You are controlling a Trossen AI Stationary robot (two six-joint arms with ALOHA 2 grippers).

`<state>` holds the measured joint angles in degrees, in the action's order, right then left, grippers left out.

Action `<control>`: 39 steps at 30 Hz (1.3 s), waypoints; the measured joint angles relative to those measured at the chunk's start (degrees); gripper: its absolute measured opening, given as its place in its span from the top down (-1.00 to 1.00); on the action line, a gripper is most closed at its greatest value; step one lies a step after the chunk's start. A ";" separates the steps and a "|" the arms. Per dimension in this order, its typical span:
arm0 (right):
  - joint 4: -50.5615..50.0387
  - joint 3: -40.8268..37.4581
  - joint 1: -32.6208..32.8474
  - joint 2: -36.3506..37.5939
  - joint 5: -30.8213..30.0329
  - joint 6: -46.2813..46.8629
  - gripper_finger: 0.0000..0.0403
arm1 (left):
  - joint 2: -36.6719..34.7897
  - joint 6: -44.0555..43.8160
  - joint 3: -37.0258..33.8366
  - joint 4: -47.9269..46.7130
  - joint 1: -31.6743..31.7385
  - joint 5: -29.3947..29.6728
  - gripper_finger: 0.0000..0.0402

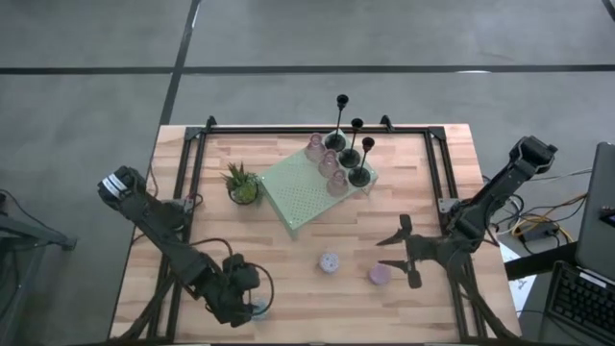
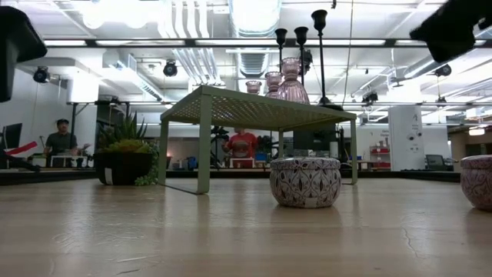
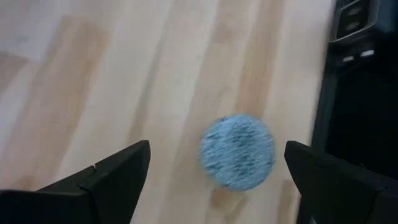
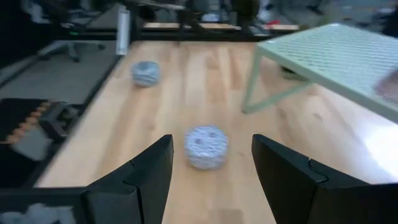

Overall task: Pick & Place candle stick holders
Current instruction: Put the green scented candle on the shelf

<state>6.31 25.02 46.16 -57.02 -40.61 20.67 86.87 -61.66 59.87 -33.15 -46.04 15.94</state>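
Three slim black sticks (image 1: 356, 144) and three pinkish glass cups (image 1: 327, 165) stand on the pale green perforated stand (image 1: 298, 197). A blue puck (image 3: 237, 151) lies on the table near the front edge (image 1: 258, 309). My left gripper (image 3: 217, 155) is open above it, one finger on either side, not touching. A pale patterned puck (image 1: 330, 261) and a pink puck (image 1: 380, 276) rest on the table to the right. My right gripper (image 1: 407, 253) is open and empty beside the pink puck. It faces the patterned puck (image 4: 206, 147).
A small spiky green potted plant (image 1: 242, 185) stands left of the stand. A black frame (image 1: 317, 131) runs along the table's far and side edges. Bare wood lies between the stand and the pucks. In the low view, people (image 2: 243, 144) show in the room behind.
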 joint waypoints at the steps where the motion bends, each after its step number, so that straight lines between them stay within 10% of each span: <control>1: -0.14 -0.52 0.01 0.01 -1.30 0.13 -0.04 | 0.00 0.09 -0.57 2.11 -0.18 0.04 -0.87; 16: 7.74 -7.37 -0.03 -0.01 -3.09 2.60 -0.04 | 3.77 -0.18 -2.90 10.28 -0.88 -1.36 -0.87; 32: 41.76 -23.29 -0.09 4.60 -3.15 -10.85 -0.04 | 8.88 0.56 -2.57 12.03 -2.03 -2.51 -0.86; 39: 35.53 -24.55 -0.88 9.11 -7.65 -10.38 -0.04 | 8.90 0.75 -2.83 12.15 -2.01 -2.51 -0.86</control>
<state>41.83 0.47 45.28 -47.91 -48.26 10.29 95.77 -60.90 57.04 -21.01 -48.05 13.43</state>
